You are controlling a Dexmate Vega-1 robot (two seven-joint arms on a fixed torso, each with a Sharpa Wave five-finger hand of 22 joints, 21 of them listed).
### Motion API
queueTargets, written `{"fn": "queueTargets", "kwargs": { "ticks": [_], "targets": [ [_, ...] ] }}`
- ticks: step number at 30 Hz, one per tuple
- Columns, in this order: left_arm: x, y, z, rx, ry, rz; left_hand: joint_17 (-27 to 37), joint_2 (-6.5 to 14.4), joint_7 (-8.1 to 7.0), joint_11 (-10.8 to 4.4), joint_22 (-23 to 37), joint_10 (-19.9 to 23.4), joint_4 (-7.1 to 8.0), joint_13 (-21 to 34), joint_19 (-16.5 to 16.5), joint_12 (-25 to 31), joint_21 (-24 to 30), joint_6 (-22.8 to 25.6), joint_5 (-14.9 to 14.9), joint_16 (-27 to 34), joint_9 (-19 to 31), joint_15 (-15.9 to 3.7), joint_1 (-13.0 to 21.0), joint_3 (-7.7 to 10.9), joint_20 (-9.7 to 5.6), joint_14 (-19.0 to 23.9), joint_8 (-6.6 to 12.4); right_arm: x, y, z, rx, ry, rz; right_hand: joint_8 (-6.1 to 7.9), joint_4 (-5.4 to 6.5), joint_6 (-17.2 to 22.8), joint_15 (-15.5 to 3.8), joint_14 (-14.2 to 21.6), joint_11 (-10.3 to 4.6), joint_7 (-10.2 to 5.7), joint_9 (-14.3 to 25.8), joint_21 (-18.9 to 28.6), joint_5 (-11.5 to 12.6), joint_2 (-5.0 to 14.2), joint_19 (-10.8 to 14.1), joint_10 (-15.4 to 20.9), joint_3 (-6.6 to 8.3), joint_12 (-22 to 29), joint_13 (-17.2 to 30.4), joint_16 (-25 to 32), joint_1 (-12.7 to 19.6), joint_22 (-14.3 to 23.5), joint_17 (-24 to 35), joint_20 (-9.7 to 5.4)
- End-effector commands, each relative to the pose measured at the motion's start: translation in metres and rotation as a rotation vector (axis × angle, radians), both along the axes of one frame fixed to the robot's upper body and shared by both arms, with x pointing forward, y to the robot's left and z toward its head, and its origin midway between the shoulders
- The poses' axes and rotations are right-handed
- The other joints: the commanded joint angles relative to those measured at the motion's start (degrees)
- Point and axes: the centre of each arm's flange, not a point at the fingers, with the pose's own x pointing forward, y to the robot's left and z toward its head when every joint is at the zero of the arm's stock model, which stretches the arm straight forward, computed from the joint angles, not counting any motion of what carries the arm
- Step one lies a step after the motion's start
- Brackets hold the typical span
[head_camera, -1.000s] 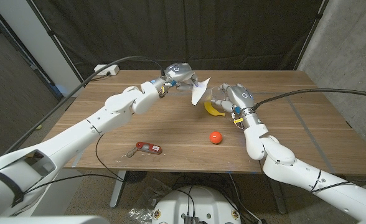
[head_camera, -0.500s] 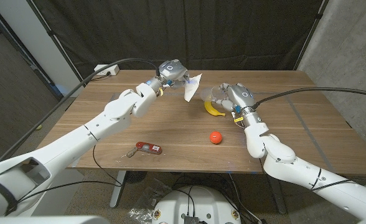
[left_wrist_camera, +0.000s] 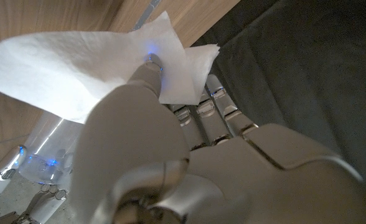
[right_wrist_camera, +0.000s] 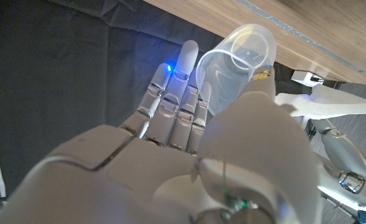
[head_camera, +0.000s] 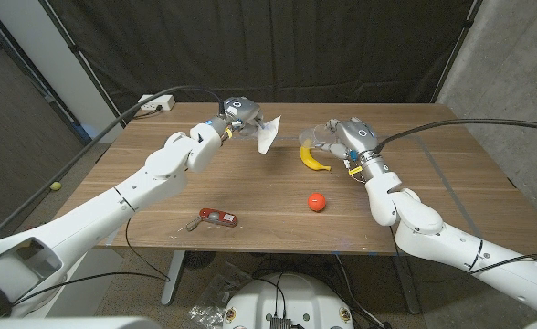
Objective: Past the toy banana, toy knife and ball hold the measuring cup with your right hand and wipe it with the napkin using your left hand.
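Left hand with napkin withdrew from half-hidden measuring cup.

- Both arms are built of smooth white rounded shells, joined by bulging segments.
- The left hand and the right hand are cased in silver-grey metal-look plates.
- Black cables are run to each wrist.
- A small blue light is seen on a finger of the right hand, and another on a fingertip of the left.
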Motion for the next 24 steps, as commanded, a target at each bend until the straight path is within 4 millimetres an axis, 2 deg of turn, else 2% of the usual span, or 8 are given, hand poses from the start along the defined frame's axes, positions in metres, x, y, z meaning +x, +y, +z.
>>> {"fn": "queueTargets", "kwargs": {
  "ticks": [1, 14, 24],
  "targets": [
    [0.008, 0.018, -0.017, -0.021, 0.144, 0.084, 0.4, 0.5, 0.36, -2.06, 0.0, 2.3, 0.05, 6.8, 0.4, 0.1, 0.5, -0.2, -0.1, -0.2, 0.1, -7.79, 0.1, -0.12, -1.16, 0.6, -0.16, -0.007, -0.016, 0.013, -0.106, 0.062, -0.070, 0.19, 0.54, 5.6, -6.06, 0.8, -0.21, -5.71, 0.1, 0.4, 0.4, 0.63, -0.1, 0.4, 0.83, -0.2, 0.2, 0.0, 0.7, 0.1, 0.2, -0.71],
    [0.009, 0.024, -0.028, 0.036, 0.206, 0.147, 0.8, 0.6, 0.37, -2.08, -0.1, 2.0, 0.11, 6.8, -0.1, -0.1, 1.0, -0.2, -0.1, -0.8, 0.1, -7.78, 0.3, -0.19, -1.08, 0.4, -0.37, -0.014, -0.038, 0.011, -0.201, 0.139, -0.209, 0.33, 0.45, 5.9, -6.05, 0.9, -0.36, -5.73, 0.1, 0.9, 0.4, 0.71, 0.0, 0.8, 0.99, -0.3, 0.4, -0.2, 0.8, -0.1, 0.2, -0.72],
    [0.005, 0.030, -0.035, 0.044, 0.184, 0.183, 1.1, 0.5, 0.32, -2.06, -0.3, 2.3, 0.00, 6.4, 0.2, -0.4, 1.8, 0.2, -0.3, -1.0, -0.4, -7.80, 0.6, -0.27, -1.32, 0.7, -0.67, -0.018, -0.059, 0.007, -0.212, 0.294, -0.285, 0.32, 0.48, 5.8, -6.05, 0.8, -0.18, -5.75, 0.1, 1.3, 0.5, 0.67, -0.2, 0.7, 0.99, -0.5, 0.5, -0.5, 0.8, -0.3, 0.1, -0.67]
  ]
}}
